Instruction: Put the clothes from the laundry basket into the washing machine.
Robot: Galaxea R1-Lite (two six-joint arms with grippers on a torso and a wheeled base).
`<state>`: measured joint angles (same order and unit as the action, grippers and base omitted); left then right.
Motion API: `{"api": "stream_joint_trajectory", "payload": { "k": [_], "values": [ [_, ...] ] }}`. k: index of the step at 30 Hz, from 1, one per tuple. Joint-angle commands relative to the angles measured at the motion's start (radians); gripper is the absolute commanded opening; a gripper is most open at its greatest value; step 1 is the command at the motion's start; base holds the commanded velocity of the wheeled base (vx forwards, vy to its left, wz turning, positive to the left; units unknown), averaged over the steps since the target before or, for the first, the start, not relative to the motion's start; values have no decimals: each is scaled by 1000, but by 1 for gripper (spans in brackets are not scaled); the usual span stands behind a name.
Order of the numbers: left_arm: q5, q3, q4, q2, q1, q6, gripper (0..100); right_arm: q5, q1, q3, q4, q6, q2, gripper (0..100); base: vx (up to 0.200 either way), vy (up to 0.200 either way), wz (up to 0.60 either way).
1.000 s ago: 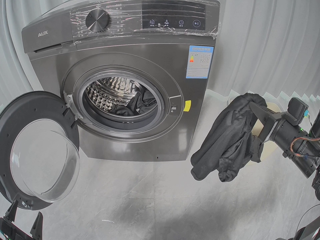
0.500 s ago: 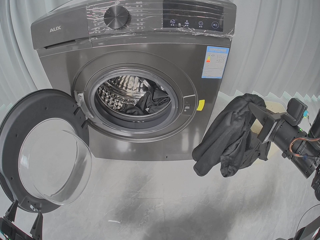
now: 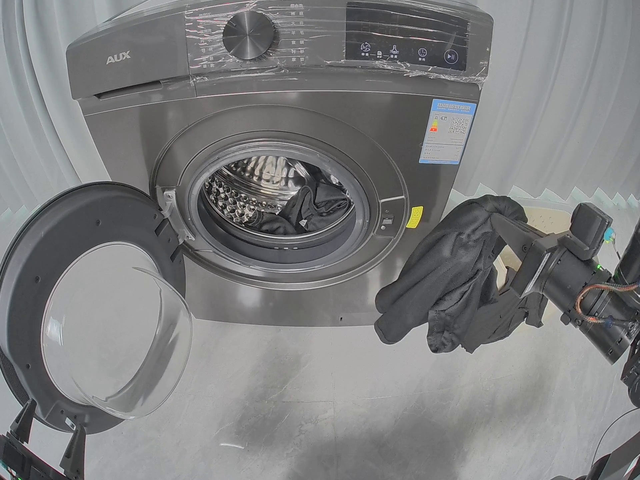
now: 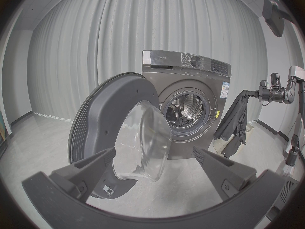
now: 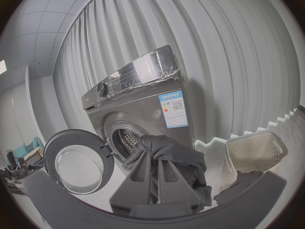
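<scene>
**Right gripper (image 5: 154,163) clamped on a dark garment (image 3: 447,268), held in the air at the right of the head view, apart from the washer (image 3: 280,115).**

Risk: the garment hangs in long loose folds. On the way to the drum (image 3: 277,198) a trailing end may catch the port rim or fall outside, and a hold on the top fold alone may slip. The door (image 3: 87,248) stands open at lower left, off the path. Dark clothes (image 3: 313,208) lie in the drum. The basket (image 5: 254,153), behind the garment, shows no more cloth. Left gripper (image 4: 153,149) is wide open and empty, low by the door.
</scene>
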<state>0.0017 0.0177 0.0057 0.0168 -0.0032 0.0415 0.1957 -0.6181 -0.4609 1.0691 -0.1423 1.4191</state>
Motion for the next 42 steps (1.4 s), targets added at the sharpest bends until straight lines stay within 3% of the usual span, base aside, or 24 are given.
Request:
{"api": "stream_joint_trajectory", "payload": {
  "k": [1,5,16,20,26,28,34,42],
  "values": [
    [1,-15,-1,-17,0,-3,100,-1,-20,5,0,0,1,0,0,0,0],
    [0,-15,-1,-17,0,-3,100,-22,-22,5,-1,-16,3,0,0,0,0],
    [0,-15,-1,-17,0,-5,100,-24,-66,16,-6,-29,18,0,0,0,0],
    [0,-15,-1,-17,0,-5,100,-35,-106,14,-5,-56,27,0,0,200,0],
    [6,-16,-3,-17,0,-9,100,-39,-111,10,0,-59,49,0,0,167,0],
    [4,-18,-1,-17,0,-26,100,-50,-111,5,0,-57,58,0,0,0,0],
    [0,-18,-1,-17,2,-38,100,-99,-123,-16,0,-59,73,0,0,0,0],
    [-20,-18,-3,-17,3,-66,100,-79,-143,-88,2,-54,133,0,0,0,0]
  ]
}}
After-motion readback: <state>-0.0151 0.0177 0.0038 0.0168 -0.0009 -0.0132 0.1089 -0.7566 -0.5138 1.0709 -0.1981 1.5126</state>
